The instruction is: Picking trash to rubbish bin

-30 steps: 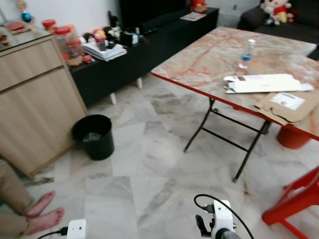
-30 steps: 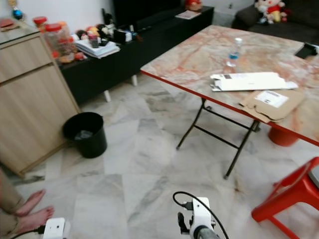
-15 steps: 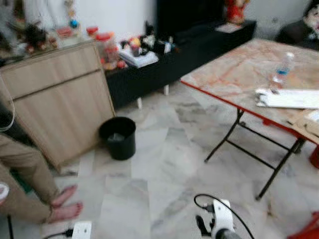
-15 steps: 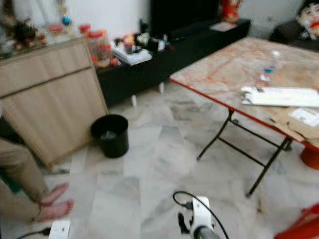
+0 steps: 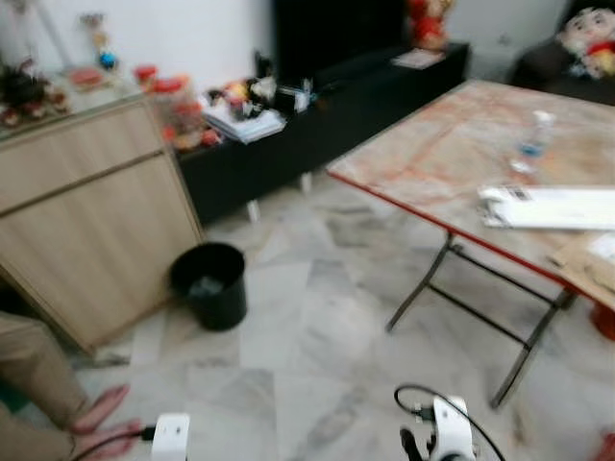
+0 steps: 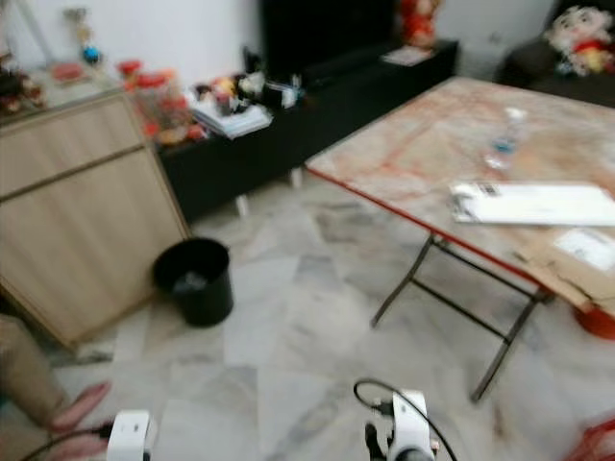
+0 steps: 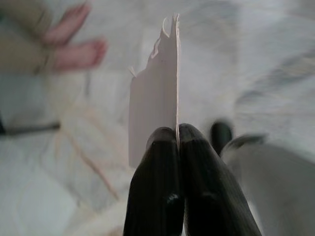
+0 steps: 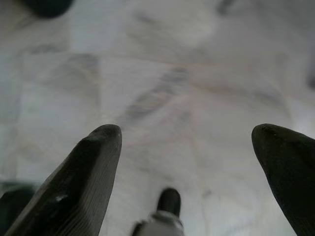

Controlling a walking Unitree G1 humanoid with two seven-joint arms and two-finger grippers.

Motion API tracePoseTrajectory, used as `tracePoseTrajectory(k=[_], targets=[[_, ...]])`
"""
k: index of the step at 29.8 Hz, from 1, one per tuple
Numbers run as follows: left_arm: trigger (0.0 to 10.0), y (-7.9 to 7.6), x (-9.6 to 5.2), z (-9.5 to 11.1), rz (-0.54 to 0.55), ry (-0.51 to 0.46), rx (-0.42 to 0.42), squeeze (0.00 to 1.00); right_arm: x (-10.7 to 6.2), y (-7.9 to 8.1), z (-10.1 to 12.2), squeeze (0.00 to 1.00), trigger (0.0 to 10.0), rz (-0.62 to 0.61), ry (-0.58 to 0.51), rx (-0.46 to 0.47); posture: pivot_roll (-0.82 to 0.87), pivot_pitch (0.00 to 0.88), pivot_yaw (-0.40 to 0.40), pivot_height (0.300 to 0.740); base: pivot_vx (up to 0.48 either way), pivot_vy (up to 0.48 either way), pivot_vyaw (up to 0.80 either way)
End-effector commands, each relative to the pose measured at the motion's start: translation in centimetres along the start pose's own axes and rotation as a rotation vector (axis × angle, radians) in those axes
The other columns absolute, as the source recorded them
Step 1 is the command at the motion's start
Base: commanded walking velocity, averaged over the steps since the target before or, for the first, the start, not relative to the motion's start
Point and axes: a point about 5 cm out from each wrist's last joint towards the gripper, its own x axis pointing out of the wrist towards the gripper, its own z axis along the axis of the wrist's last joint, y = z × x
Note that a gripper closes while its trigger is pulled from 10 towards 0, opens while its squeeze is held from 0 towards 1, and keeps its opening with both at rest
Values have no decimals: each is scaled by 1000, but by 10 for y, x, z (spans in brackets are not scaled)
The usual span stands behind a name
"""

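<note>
**Paper scrap in hand, bin across the floor**

Grey-veined marble floor tiles (image 5: 317, 327) stretch from where I stand to a light wooden cabinet (image 5: 86, 221), and the round black plastic rubbish bin (image 5: 209, 285) stands on them just beside the cabinet's corner, mouth open upward with something pale lying inside. That spot keeps it out of the walkway yet reachable from the open floor.

Seen from its wrist camera, the left end effector (image 7: 177, 138) has its two black fingers pressed together on the lower edge of a thin, torn piece of white card (image 7: 153, 103), held edge-on and upright so it stays clear of the floor. My guess is this is the trash being carried, with the bin well apart, ahead and to the left.

The right end effector (image 8: 187, 140) hangs with its fingers spread wide over bare floor, gripping nothing.

A person's bare feet (image 5: 101, 423) rest on the tiles near the cabinet. To the right, a folding red-edged marble-pattern tabletop (image 5: 452, 144) carries a clear plastic bottle (image 5: 531, 139), a flattened white box (image 5: 548, 206) and brown cardboard (image 5: 588, 266), possibly further trash.
</note>
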Motion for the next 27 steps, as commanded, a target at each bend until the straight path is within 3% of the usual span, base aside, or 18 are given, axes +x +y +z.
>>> tracePoseTrajectory(k=[1, 12, 18, 27], targets=[[10000, 10, -1, -7, 23, 26, 19, 0, 3, 13, 8, 0, 10000, 33, -23, -10, 11, 0, 33, 740, 412, 0, 788], [10000, 13, 0, -3, 24, 18, 31, 0, 3, 18, 8, 0, 10000, 45, -22, -12, 18, 0, 43, 740, 413, 0, 797], [10000, 14, 0, -1, 32, 12, 25, 0, 3, 17, 9, 0, 10000, 39, -32, 42, 34, 0, 39, 740, 412, 0, 0], [10000, 17, -1, -4, 42, 18, 19, 0, 4, 18, 9, 0, 10000, 38, -29, 41, 45, 9, 41, 740, 413, 0, 0]])
